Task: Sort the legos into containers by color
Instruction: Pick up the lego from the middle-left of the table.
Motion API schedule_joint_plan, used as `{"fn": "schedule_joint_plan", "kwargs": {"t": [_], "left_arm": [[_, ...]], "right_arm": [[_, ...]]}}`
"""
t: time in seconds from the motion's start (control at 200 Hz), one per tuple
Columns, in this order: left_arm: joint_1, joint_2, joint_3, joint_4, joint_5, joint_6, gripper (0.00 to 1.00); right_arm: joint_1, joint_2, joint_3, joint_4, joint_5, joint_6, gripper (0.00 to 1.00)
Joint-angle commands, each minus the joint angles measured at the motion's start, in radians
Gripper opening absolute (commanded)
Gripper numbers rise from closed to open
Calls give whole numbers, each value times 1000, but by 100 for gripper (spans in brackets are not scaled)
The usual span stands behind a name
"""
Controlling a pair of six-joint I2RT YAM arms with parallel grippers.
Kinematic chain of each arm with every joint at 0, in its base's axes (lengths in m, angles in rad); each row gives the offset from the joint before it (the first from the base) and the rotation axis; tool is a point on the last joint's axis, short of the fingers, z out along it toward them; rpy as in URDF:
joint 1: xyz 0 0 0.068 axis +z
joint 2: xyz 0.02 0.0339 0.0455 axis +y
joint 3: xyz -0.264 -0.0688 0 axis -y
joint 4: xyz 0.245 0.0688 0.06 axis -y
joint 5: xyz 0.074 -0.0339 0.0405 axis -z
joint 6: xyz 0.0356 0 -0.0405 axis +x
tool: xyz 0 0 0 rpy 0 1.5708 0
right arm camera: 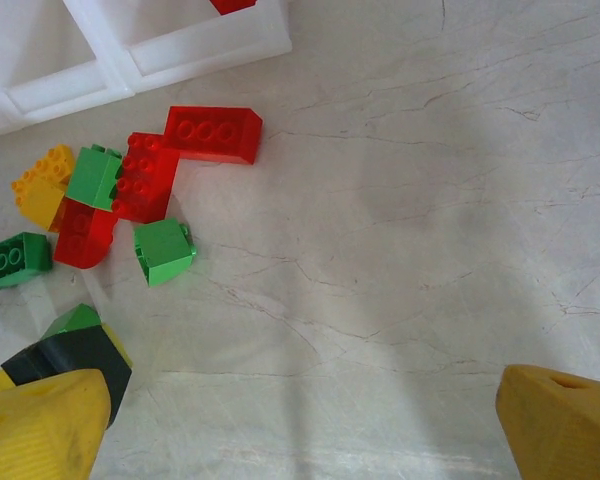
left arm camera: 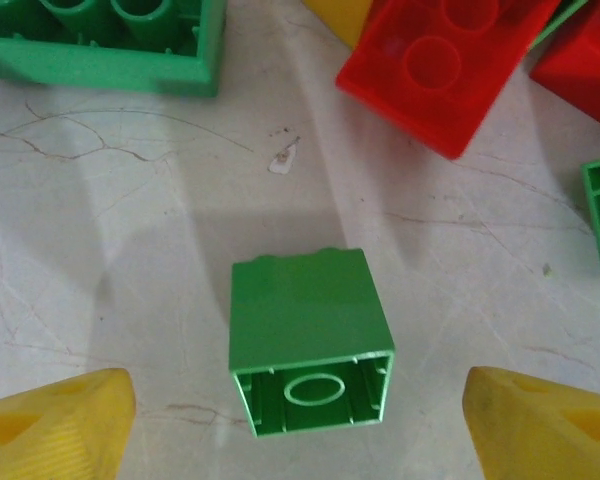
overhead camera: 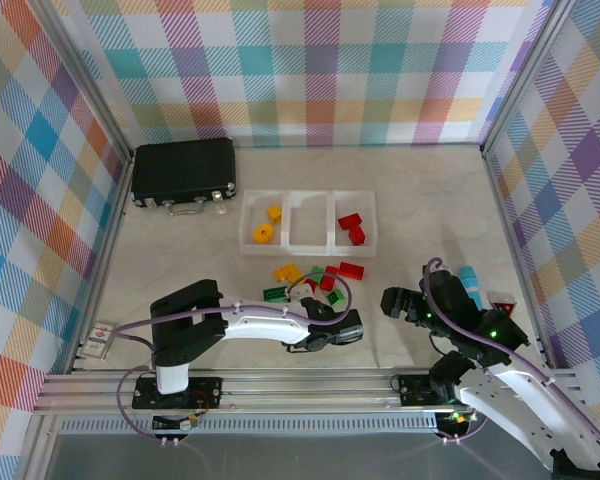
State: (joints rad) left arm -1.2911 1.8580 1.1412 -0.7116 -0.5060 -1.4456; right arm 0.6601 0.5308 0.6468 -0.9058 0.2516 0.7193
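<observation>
- Here, the left gripper [left arm camera: 300, 425] hangs low over the tabletop [left arm camera: 130, 250] with its fingers spread. A green brick [left arm camera: 310, 340] lies between them, with a bare gap on each side.
- Just beyond that brick lie a red brick [left arm camera: 440, 70] and a second green brick [left arm camera: 100, 50], close to it but not touching.
- The loose legos [overhead camera: 315, 280] cluster just in front of the containers [overhead camera: 308, 248]. Yellow-orange bricks [overhead camera: 263, 233] sit in the left tray and red ones [overhead camera: 352, 225] in the right tray.
- The right gripper [overhead camera: 395, 300] is released with nothing between its fingers, and a cyan cylinder and a small red-and-white object sit between it and the right wall.
- A black case [overhead camera: 183, 172] lies near the trays' left end, apart from them.
</observation>
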Motion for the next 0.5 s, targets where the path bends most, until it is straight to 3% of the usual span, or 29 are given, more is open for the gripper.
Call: {"fn": "schedule_joint_plan", "kwargs": {"t": [0.0,0.135,0.41,0.495], "left_arm": [[20,23,-11,14,9,26,82],[26,52,14,7,10,43,75],[39,64,13,41,15,65,50],[47,59,14,41,14,80,49]], "right_arm": [[-5,-12,-9,15,-7,-13,99],[-5,-10,-9,15,-5,-12,99],[-5,-10,-6,14,-5,-12,99],[-5,-11,-6,15,-4,-12,99]]}}
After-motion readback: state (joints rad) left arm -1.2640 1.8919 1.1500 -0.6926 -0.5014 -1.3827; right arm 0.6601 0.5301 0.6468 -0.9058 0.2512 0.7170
